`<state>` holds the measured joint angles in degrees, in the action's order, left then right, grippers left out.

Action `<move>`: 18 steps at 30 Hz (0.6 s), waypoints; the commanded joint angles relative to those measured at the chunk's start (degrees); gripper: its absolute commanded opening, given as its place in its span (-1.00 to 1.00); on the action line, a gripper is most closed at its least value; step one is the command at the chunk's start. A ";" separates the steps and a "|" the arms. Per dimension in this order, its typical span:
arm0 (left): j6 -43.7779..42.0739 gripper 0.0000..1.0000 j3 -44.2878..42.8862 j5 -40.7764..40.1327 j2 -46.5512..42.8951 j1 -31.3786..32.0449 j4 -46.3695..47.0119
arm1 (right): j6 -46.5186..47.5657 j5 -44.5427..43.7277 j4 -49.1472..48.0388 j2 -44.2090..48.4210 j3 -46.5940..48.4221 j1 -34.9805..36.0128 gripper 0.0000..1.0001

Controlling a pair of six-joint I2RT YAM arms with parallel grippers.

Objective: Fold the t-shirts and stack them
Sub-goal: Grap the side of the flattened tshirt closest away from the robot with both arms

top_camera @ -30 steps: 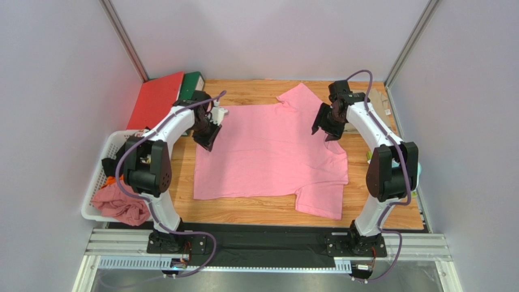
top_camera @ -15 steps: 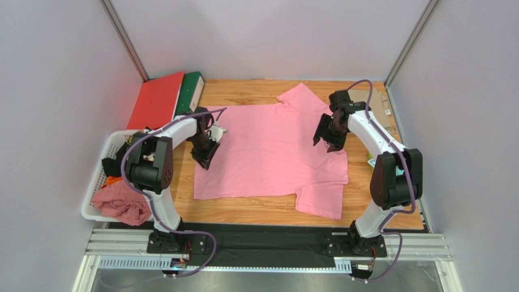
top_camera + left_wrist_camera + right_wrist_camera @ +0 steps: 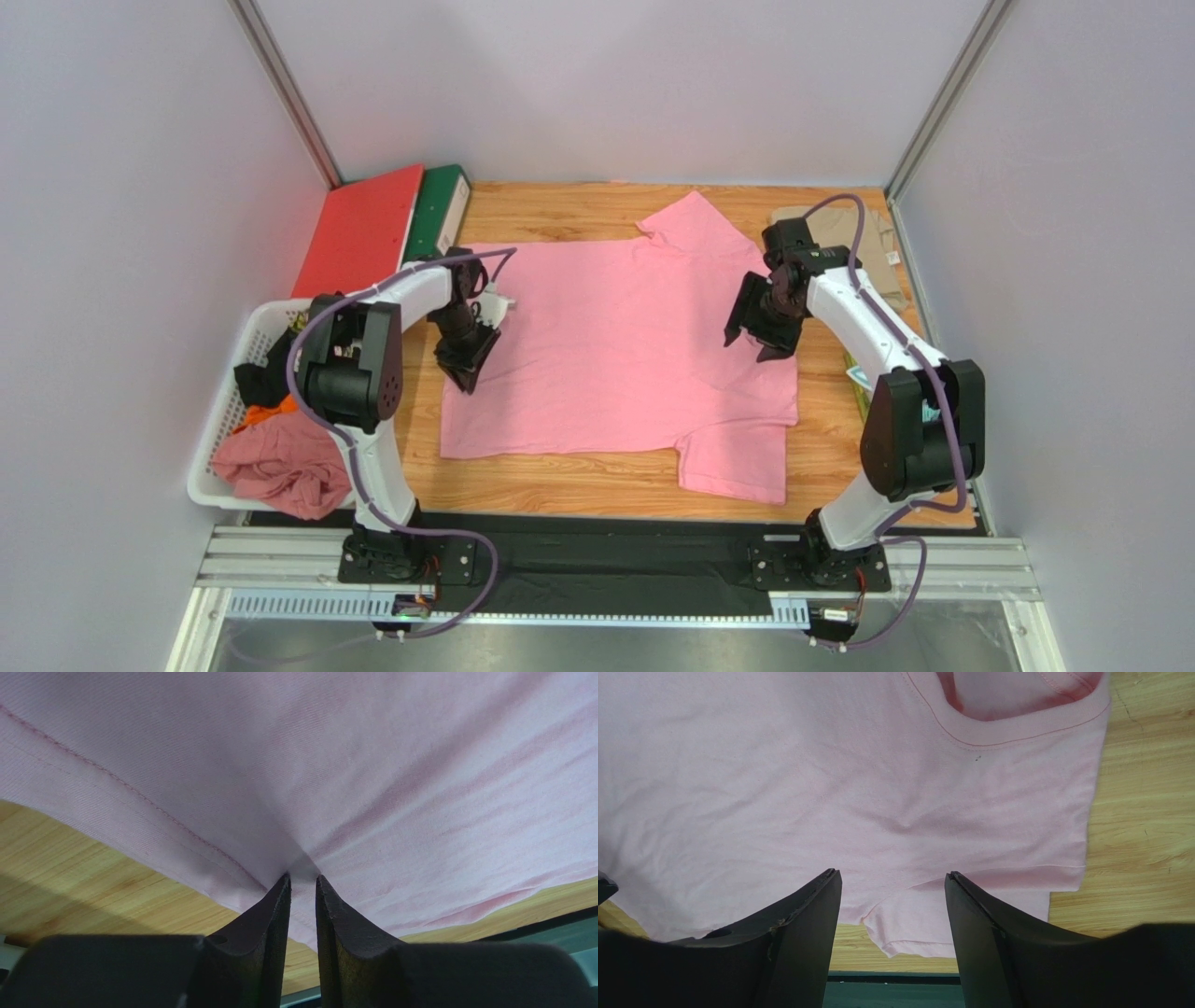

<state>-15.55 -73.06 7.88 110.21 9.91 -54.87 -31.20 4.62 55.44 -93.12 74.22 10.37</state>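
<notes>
Both arms have drawn back, the pink shirt [image 3: 631, 350] staying nearly in place. Left gripper [image 3: 302, 876]: jaws slightly open, tips on the cloth, none pinched between them. Right gripper [image 3: 892, 875]: jaws apart above the shirt.

No writing, number, brand or sign can be read in any of the views. The pink t-shirt [image 3: 617, 350] shows only plain cloth and stitched seams. The red folder [image 3: 362, 231] and the green folder [image 3: 442, 203] at the far left corner are too small to tell if they carry any print.
</notes>
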 commanded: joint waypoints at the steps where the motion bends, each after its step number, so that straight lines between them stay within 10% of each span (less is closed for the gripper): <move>1: -2.02 -0.44 -0.16 -5.41 3.52 -1.91 4.16 | 0.26 0.56 -0.95 3.12 -1.52 0.09 0.24; 18: -2.37 -0.36 -2.89 6.35 -17.80 -1.39 -8.31 | -2.45 1.62 4.67 19.98 -16.19 0.79 0.31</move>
<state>-15.86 -74.50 9.08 104.33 8.23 -57.76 -31.31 4.86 57.17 -81.87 61.71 10.37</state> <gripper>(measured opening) 0.311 0.643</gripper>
